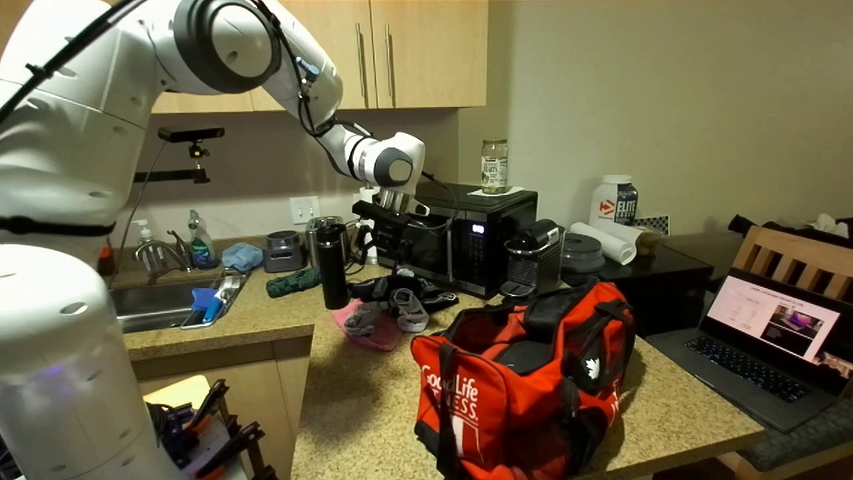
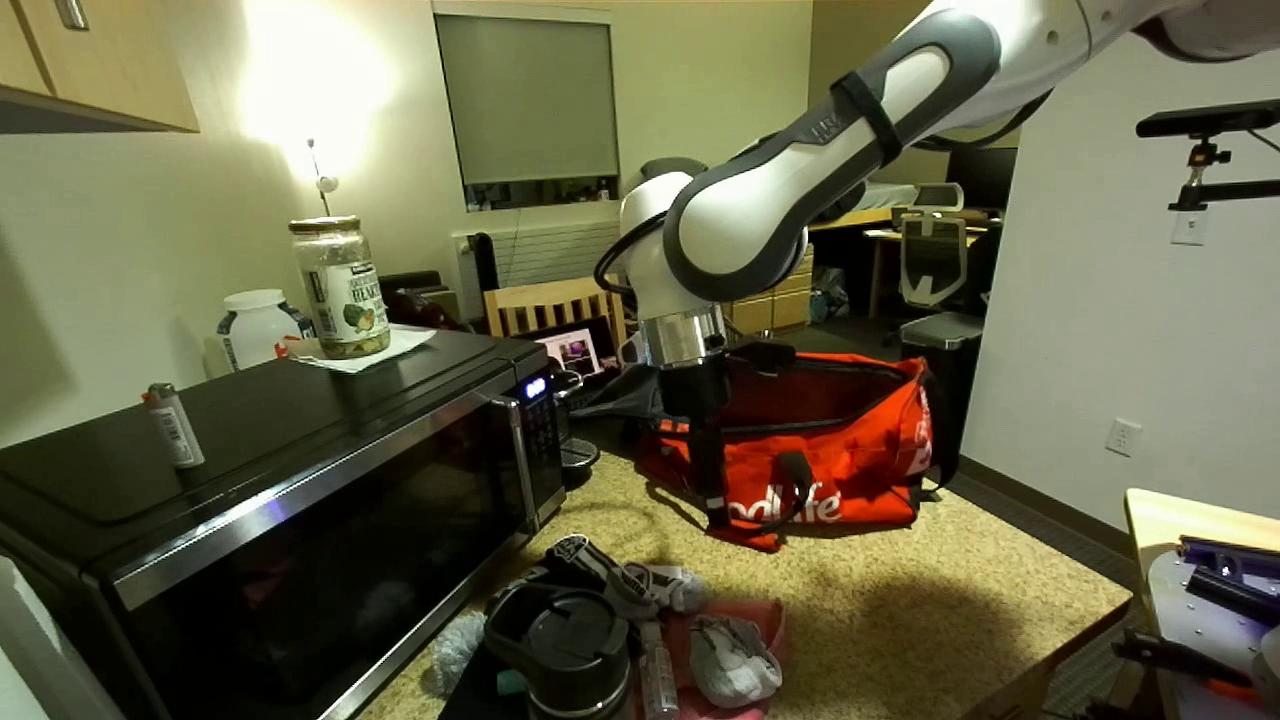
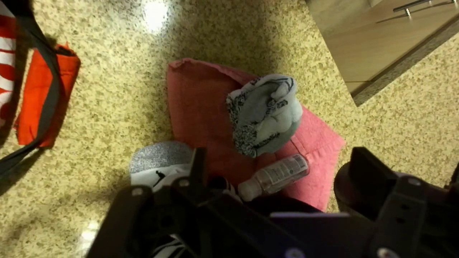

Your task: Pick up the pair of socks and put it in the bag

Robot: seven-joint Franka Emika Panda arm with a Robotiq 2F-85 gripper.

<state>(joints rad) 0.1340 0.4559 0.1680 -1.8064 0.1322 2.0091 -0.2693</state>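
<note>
Sock bundle (image 3: 263,118), grey and white with black patterning, is lying on a pink cloth (image 3: 200,111) on your counter (image 3: 107,107), outside the bag (image 1: 533,400) and just beside a clear bottle (image 3: 283,172) bearing a label too fine to read. You are holding the gripper (image 3: 279,157) above the counter, its two fingers (image 3: 198,168) standing wide apart; in the wrist view the bundle is sitting beyond the tips. Another sock (image 3: 161,156), with a small black animal mark on its white part, is resting near the cloth's edge; whether they are touching, you cannot tell. Dark clothing (image 1: 372,289) is lying near the black tumbler (image 1: 332,273). The bag, red, is standing open on the same counter, and in an exterior view you are reading white “GoodLife” on it, a black strap (image 1: 446,413) crossing the letters, with “NESS” showing below and a white maple leaf (image 1: 592,368) farther along. In an exterior view the lettering (image 2: 810,506) is giving you “dLife”, its start being hidden. On the microwave (image 1: 481,257), a jar (image 1: 494,167) is standing on white paper (image 1: 480,192), its label showing “HEARTS”, the smaller lines blurring. The microwave's display (image 1: 478,229) is glowing, its digits too small to trust. A white tub (image 1: 603,207) farther back is carrying “ELITE” on a dark panel. The laptop (image 1: 746,373) is showing text too small for you to read.
</note>
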